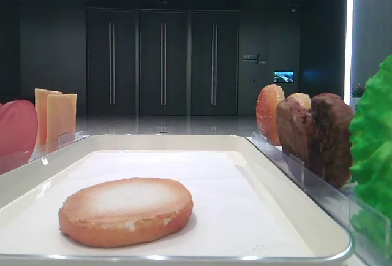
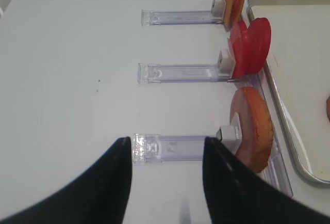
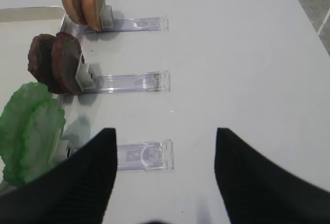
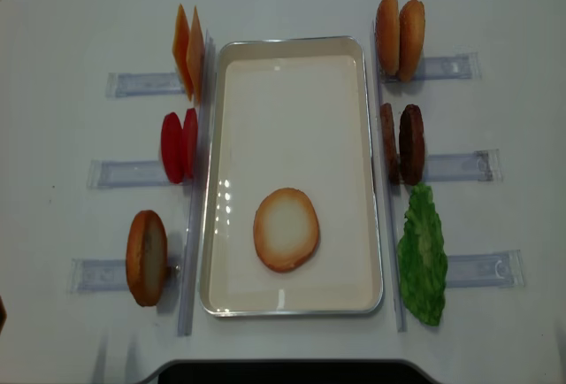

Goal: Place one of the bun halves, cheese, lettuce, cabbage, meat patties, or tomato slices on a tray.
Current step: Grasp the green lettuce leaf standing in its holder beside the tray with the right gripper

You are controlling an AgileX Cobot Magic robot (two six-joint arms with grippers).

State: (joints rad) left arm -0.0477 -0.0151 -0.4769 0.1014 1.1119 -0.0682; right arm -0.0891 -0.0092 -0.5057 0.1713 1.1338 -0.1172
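Observation:
One bun half (image 4: 286, 229) lies flat, pale face up, on the cream tray (image 4: 292, 46), towards its near end (image 1: 126, 211). Left of the tray stand cheese (image 4: 187, 52), tomato slices (image 4: 179, 146) and another bun half (image 4: 146, 257). On its right stand two bun halves (image 4: 399, 36), meat patties (image 4: 402, 143) and lettuce (image 4: 422, 256). No cabbage shows. My left gripper (image 2: 167, 142) is open over the table beside the standing bun half (image 2: 252, 128). My right gripper (image 3: 166, 131) is open and empty, right of the lettuce (image 3: 31, 131).
Clear plastic holder rails (image 4: 146, 83) run outward from each stack on the white table (image 4: 513, 12). One rail (image 2: 170, 146) lies just ahead of the left fingers, another (image 3: 144, 154) ahead of the right. A dark base (image 4: 283, 372) sits at the table's near edge.

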